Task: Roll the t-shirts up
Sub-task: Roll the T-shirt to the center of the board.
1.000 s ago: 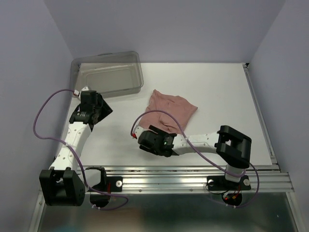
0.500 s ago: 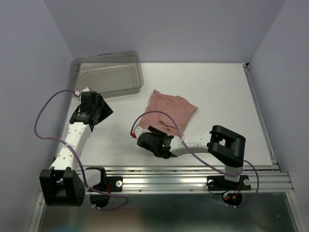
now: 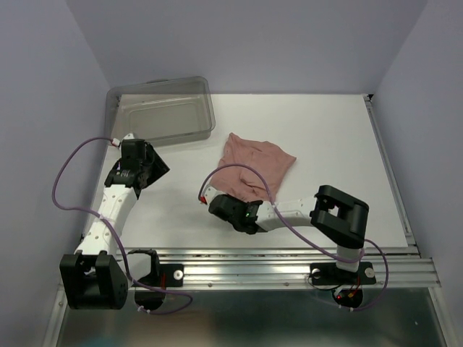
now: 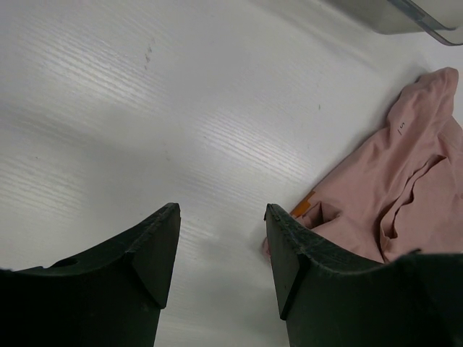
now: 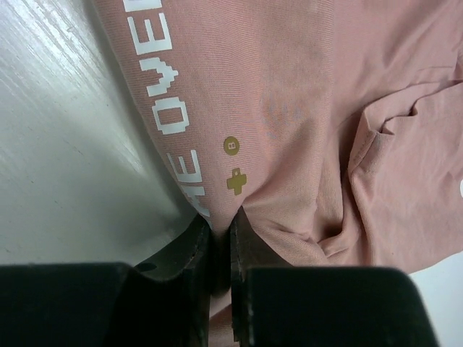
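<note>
White lettering (image 5: 165, 76) on t-shirt (image 5: 311, 101) shows right-wrist only.

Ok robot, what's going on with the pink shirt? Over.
Right fingers shut on t-shirt edge. Left fingers open over table. T-shirt crumpled, not rolled. Bin clear of it.

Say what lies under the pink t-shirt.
The white table runs under the t-shirt, whose near edge the right fingers pinch. Whatever else lies beneath the bunched cloth is covered.

T-shirt (image 3: 257, 165) on the table (image 3: 325, 130), bin (image 3: 163, 112) behind it leftward, right gripper (image 5: 219, 230) at its near edge
</note>
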{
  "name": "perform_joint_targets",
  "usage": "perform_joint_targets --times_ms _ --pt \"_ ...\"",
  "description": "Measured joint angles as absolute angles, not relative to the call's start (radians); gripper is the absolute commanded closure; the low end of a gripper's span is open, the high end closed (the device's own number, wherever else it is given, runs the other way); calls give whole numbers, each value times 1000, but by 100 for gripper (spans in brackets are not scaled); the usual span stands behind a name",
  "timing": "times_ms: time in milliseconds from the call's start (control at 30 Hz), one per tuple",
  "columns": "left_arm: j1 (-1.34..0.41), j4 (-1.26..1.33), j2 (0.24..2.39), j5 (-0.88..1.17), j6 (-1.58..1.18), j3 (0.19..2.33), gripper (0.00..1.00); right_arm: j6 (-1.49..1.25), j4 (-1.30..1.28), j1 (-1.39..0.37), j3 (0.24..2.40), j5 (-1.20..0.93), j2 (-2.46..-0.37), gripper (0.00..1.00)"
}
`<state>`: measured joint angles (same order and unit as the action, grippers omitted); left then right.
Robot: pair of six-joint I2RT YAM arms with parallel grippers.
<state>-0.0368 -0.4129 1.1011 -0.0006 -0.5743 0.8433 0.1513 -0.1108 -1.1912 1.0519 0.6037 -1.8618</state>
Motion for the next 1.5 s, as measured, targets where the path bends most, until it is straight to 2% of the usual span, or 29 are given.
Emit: perform_joint_targets --times_ms 300,867,1133,1267,1300,1400,1500 --pt "-37 -408 1090 27 -554 842 39 88 -138 -1116 1053 395 -1800 99" --pt "-37 -408 1084 68 -495 842 39 -197 -253 -822 1158 -353 -1768 99" --pt "-37 -406 1071 114 -463 834 45 -304 -253 -734 1234 -655 -1872 99" --pt "-40 -406 1064 145 -446 830 59 -344 -253 -710 1263 -765 -1933 98" --pt "-46 -406 1064 156 -441 830 73 -353 -253 -703 1269 -791 -1945 98" --pt "-81 -406 1065 176 -424 830 100 -373 -253 -685 1287 -859 -1979 96" --pt "-128 -402 1076 189 -417 830 100 -390 -252 -666 1313 -924 -2016 96"
